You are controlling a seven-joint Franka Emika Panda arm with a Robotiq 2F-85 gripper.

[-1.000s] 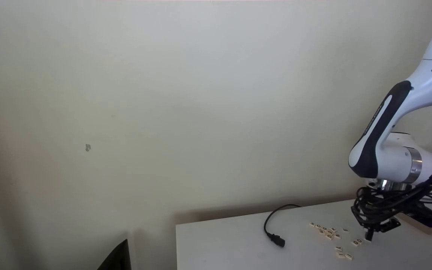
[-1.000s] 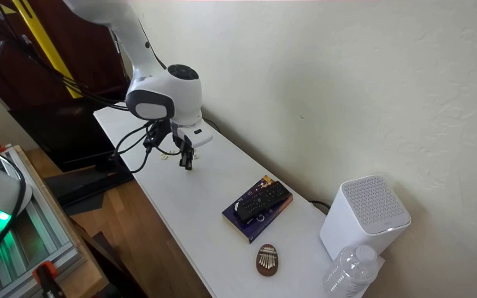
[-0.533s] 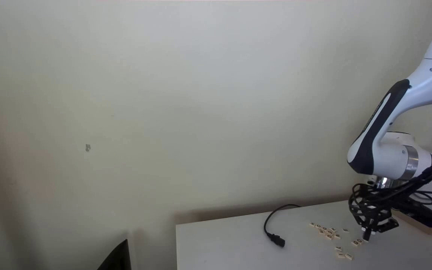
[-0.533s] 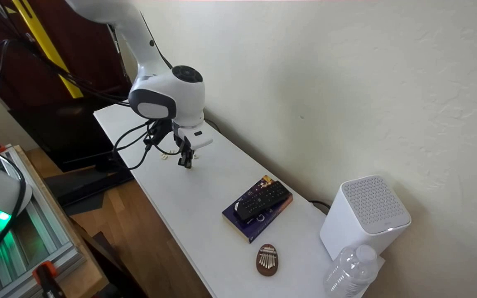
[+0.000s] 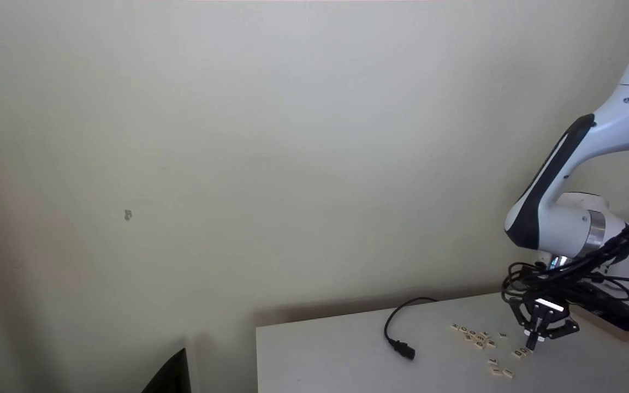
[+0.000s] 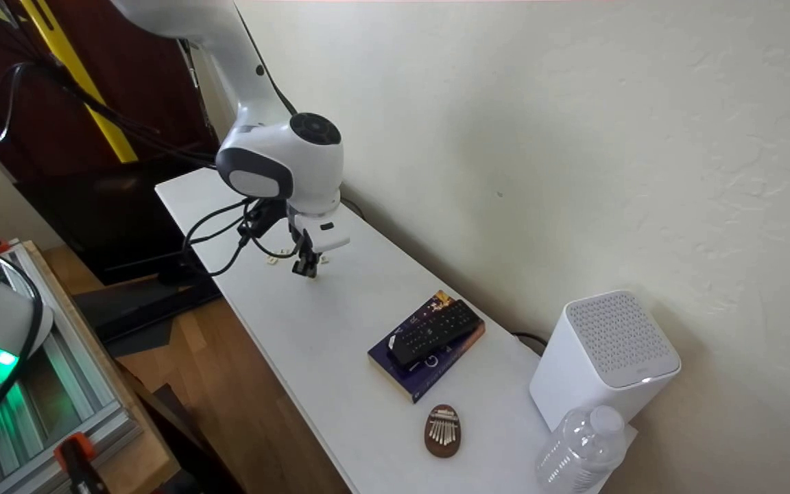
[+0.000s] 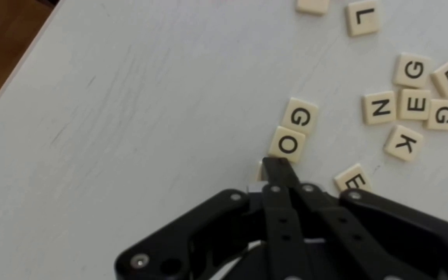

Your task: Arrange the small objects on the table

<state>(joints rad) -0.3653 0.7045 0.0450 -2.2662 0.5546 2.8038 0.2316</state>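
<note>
The white table (image 6: 340, 343) is seen running diagonally down an exterior view, from upper left to bottom centre. The gripper (image 7: 279, 165), placed at the lower centre of the wrist view, is clenched, with no tile seen in its grip; pushing rather than picking is presumably intended. At the right of that frame a loose cluster of letter tiles (image 7: 415, 104) is gathered, and it could be scattered if the gripper is swung too far that way. Just above the gripper's tip, the G tile (image 7: 300, 116) and the O tile (image 7: 287, 144) are lined up aslant, apparently touching; by an off-centre push the pair could be skewed. Contact between tip and O tile cannot be confirmed. At the tip's left, a tile sliver (image 7: 259, 172) is left visible, the rest hidden by the gripper; under too much downward pressure that tile could be pinned or flicked out of line
</note>
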